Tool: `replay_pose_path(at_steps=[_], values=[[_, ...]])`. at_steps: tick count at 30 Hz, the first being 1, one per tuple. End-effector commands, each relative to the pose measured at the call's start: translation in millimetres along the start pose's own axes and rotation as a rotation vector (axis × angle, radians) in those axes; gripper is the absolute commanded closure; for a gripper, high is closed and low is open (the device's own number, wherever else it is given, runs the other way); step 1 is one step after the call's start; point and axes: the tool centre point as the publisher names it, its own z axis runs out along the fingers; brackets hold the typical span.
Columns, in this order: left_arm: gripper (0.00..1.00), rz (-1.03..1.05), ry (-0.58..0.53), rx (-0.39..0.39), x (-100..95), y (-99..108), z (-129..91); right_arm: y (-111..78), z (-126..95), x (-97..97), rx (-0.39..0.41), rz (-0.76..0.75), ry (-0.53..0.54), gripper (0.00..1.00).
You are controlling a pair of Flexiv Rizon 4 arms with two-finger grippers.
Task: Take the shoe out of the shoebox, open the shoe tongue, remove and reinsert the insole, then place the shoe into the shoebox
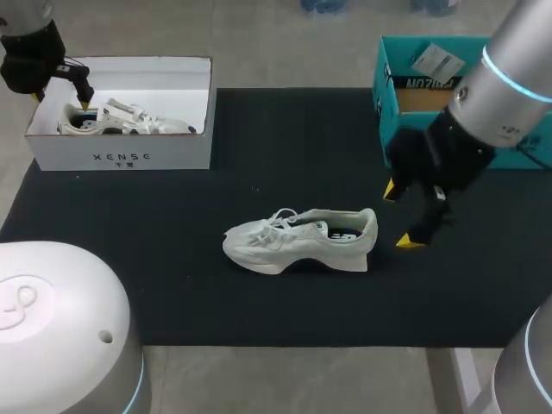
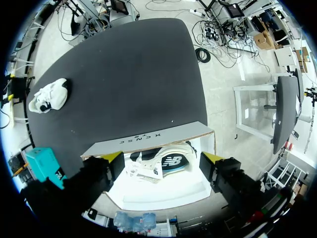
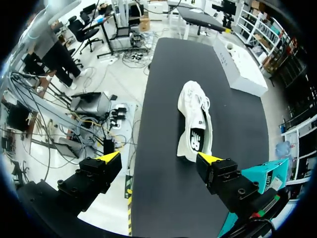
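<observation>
A white sneaker (image 1: 302,240) lies on its sole in the middle of the black mat (image 1: 172,259), toe to the left, heel to the right. My right gripper (image 1: 401,216) hangs open just right of its heel, touching nothing. In the right wrist view the sneaker (image 3: 194,121) lies ahead of the open right gripper (image 3: 158,158), heel nearest. A white shoebox (image 1: 121,155) stands at the back left and holds a second white sneaker (image 1: 129,121). My left gripper (image 1: 59,101) is open above the box's left end. In the left wrist view that sneaker (image 2: 158,166) lies under the open left gripper (image 2: 163,158).
A teal shoebox (image 1: 414,103) stands open at the back right, close behind my right arm, and shows as a teal box (image 3: 262,173) beside the right gripper. The white shoebox's front wall (image 2: 148,141) faces the mat. A white robot base (image 1: 60,328) fills the front left.
</observation>
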Motion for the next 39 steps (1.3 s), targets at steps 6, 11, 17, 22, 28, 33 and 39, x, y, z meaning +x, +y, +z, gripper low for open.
replay_pose_path(at_steps=[6, 11, 17, 22, 28, 33, 39], values=[[0.0, 0.0, 0.001, -0.003, 0.1, -0.9, 0.1, -0.2, 0.5, 3.4, 0.001, -0.009, -0.007, 0.0], [0.0, 0.0, 0.001, -0.003, 0.1, -0.9, 0.1, -0.2, 0.5, 3.4, 0.001, -0.009, -0.007, 0.0], [0.0, 0.0, 0.001, -0.003, 0.1, -0.9, 0.1, -0.2, 0.5, 3.4, 0.001, -0.009, -0.007, 0.0], [0.0, 0.0, 0.001, -0.003, 0.1, -0.9, 0.1, -9.9, 4.9, -5.5, -0.122, 0.013, 0.02, 0.0], [0.0, 0.0, 0.001, -0.003, 0.1, -0.9, 0.1, -46.9, 9.3, -12.6, -0.456, -0.024, -0.084, 0.0], [0.0, 0.0, 0.001, -0.003, 0.1, -0.9, 0.1, -65.2, 15.9, -11.3, -0.65, -0.035, -0.168, 0.0], [0.0, 0.0, 0.001, -0.003, 0.1, -0.9, 0.1, -82.6, 23.9, -10.7, -0.783, -0.04, -0.235, 0.0]])
